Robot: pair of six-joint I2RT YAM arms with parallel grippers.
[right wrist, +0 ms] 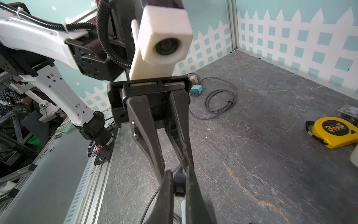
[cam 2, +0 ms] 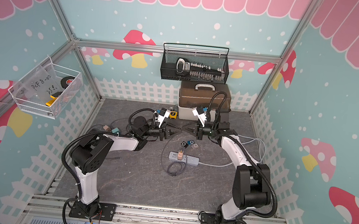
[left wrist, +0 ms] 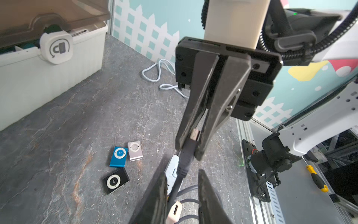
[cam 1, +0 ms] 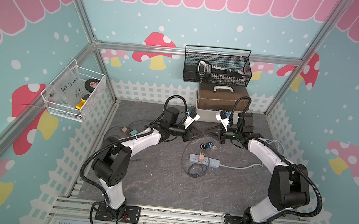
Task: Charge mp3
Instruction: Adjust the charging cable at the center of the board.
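Three mp3 players lie on the grey table: black [cam 1: 203,146] [left wrist: 115,181], blue [cam 1: 209,144] [left wrist: 118,156] and silver [cam 1: 214,147] [left wrist: 135,150]. Just in front of them is a grey power strip [cam 1: 204,160] with a beige USB charger [cam 1: 201,157] [left wrist: 174,212] plugged in. A dark grey cable [cam 1: 196,171] coils beside it. My two grippers meet tip to tip above the players. The right gripper [cam 1: 205,134] [right wrist: 178,171] is shut on the cable's plug [right wrist: 179,182] [left wrist: 194,134]. The left gripper [cam 1: 201,134] [left wrist: 183,174] straddles the cable just below the plug, with a gap still showing at one finger.
A closed brown-lidded toolbox [cam 1: 220,101] stands at the back, under a black mesh basket [cam 1: 217,68]. A yellow tape measure [right wrist: 334,131] lies near it. A teal adapter [cam 1: 134,132] with another grey cable sits to the left, and a white cord [left wrist: 160,77] to the right.
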